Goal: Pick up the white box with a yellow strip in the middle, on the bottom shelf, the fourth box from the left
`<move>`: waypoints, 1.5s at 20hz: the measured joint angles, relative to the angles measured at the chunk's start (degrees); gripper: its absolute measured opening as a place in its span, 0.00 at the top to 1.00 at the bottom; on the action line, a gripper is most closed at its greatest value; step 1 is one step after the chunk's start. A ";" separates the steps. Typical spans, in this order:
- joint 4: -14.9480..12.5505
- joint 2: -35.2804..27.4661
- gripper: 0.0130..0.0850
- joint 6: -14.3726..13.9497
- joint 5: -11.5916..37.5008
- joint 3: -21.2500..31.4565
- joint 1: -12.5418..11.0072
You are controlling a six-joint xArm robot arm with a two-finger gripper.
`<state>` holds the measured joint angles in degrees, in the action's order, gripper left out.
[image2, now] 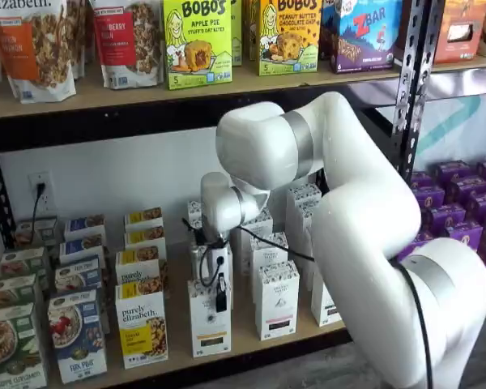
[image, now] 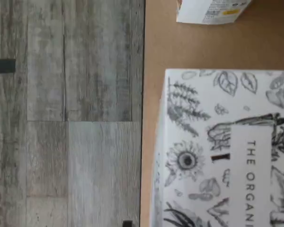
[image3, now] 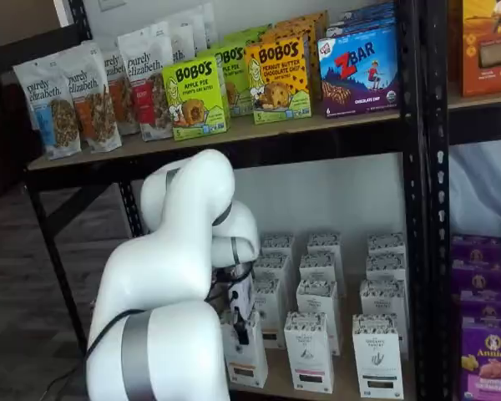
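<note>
The arm [image3: 175, 276] hides the white box's [image3: 246, 351] left edge.

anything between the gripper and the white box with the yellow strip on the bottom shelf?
Nothing visible. In both shelf views the gripper with black fingers hangs at the front carton of its row, the tall narrow white box on the tan wooden bottom shelf. A black finger overlaps the box's front; whether it touches can't be told.
</note>
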<state>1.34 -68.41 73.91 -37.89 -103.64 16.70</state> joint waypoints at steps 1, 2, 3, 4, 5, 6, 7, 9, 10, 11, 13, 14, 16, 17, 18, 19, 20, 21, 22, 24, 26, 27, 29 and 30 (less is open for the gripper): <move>0.11 -0.13 0.17 0.09 -0.16 -0.19 -0.01; 0.24 -0.29 0.22 0.19 -0.32 -0.42 -0.01; 0.32 -0.46 0.22 0.24 -0.52 -0.67 -0.01; 0.25 -0.62 0.22 0.16 -0.77 -0.95 0.00; 0.14 -0.79 0.22 0.05 -1.06 -1.25 0.02; 0.10 -0.93 0.22 -0.01 -1.27 -1.47 0.05; 0.06 -1.01 0.22 -0.05 -1.28 -1.56 0.07; 0.12 -1.10 0.22 -0.03 -0.98 -1.55 0.10; 0.17 -1.13 0.22 0.01 -0.91 -1.56 0.10; 0.18 -1.15 0.22 0.02 -0.85 -1.57 0.11; 0.26 -1.21 0.28 0.05 -0.84 -1.63 0.13; 0.33 -1.24 0.28 0.09 -0.88 -1.68 0.15; 0.66 -1.32 0.33 0.33 -1.16 -1.88 0.18; 0.77 -1.35 0.39 0.41 -1.22 -1.96 0.18; 0.87 -1.38 0.39 0.47 -1.31 -2.05 0.19; 0.92 -1.41 0.44 0.48 -1.40 -2.17 0.22; 0.88 -1.44 0.44 0.42 -1.48 -2.25 0.25; 0.82 -1.51 0.50 0.33 -1.80 -2.47 0.27; 0.80 -1.54 0.50 0.31 -2.00 -2.57 0.29; 0.59 -1.55 0.50 0.02 -2.54 -2.78 0.37; 0.43 -1.53 0.50 -0.21 -3.15 -2.94 0.47; 0.46 -1.37 0.50 -0.23 -3.32 -2.79 0.53; 0.52 -0.71 0.50 -0.30 -3.20 -1.84 0.63; 0.50 -0.42 0.50 -0.38 -3.02 -1.36 0.68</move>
<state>1.84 -68.83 73.54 -40.91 -105.01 17.38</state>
